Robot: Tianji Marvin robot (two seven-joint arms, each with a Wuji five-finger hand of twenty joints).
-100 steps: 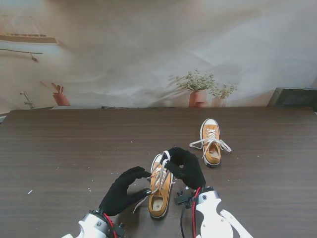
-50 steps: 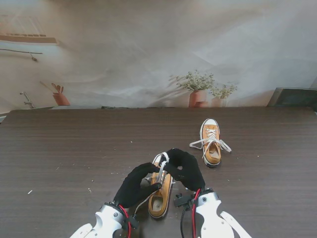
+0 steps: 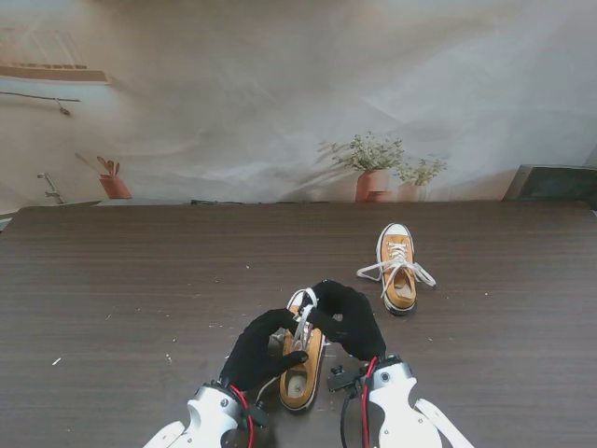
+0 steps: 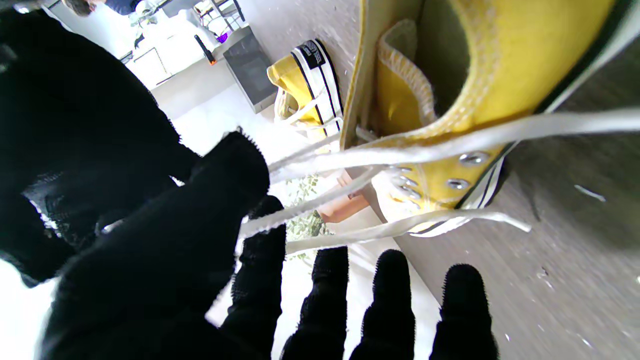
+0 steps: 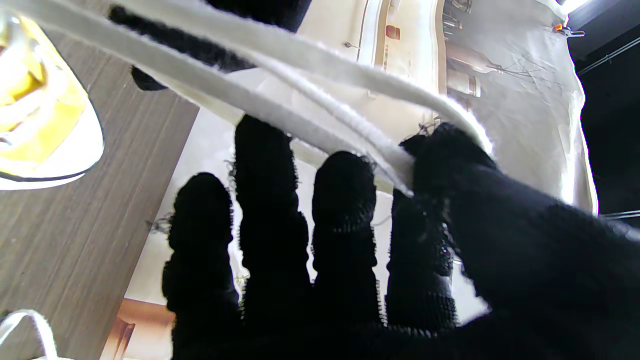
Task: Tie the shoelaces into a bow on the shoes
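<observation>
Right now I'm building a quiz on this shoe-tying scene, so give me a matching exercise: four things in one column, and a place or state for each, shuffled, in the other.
Things:
1. near shoe
2. far shoe
3. left hand
4. plant pots

Places or states:
A. beyond the table's far edge, printed on the backdrop
B. between the two hands, laces lifted
C. alone on the table, farther from me, to the right
D. closing on a white lace beside the right hand

Pairs: 1-B, 2-C, 3-D, 4-A
</observation>
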